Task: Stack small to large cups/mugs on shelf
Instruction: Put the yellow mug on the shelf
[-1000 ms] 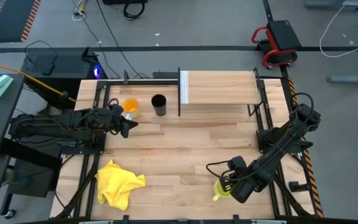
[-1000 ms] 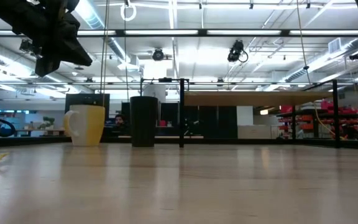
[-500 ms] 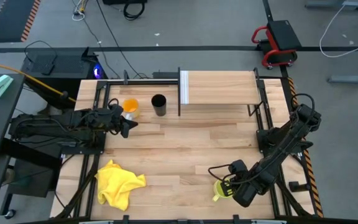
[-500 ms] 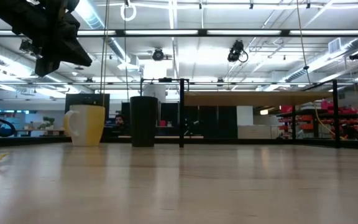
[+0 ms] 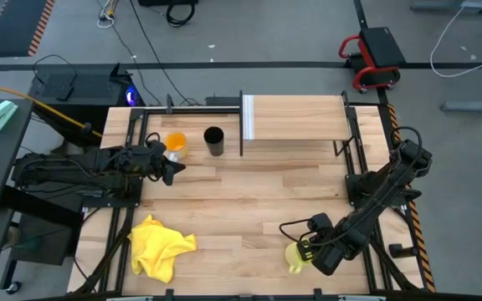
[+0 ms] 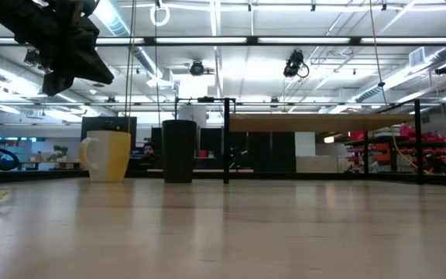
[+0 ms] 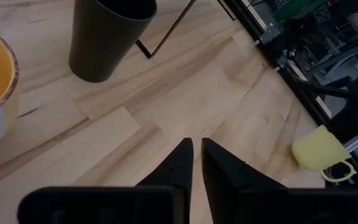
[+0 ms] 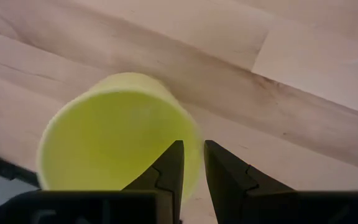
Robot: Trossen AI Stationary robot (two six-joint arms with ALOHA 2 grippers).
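We are working the near right corner, at about five o'clock on the table, where the right gripper [image 5: 305, 247] is straddling the wall of the yellow-green mug [image 5: 296, 253]. In the right wrist view, one finger is sitting inside the bowl and the other outside, the rim between them. Over the last second the arm has been shifting here: the mug has edged a little toward the table's middle and the wrist has been resettling over it. We are reading that as the grip about to be taken, and the mug is apparently still resting on the tabletop [image 5: 249, 188].

The left gripper [image 5: 172, 166] is hovering unchanged at nine o'clock, its jaws nearly pressed together with only a slit between them and holding nothing. Just beside it, at about eleven o'clock, the orange cup [image 5: 176, 143] and the black cup [image 5: 213, 140] are standing upright and apart, exactly where they were a second ago. The yellow cloth [image 5: 161, 243] is lying at seven o'clock.

The shelf [image 5: 295, 117] at twelve to one o'clock is carrying no cup. So nothing is stacked yet, and the mug has the whole table depth to travel.
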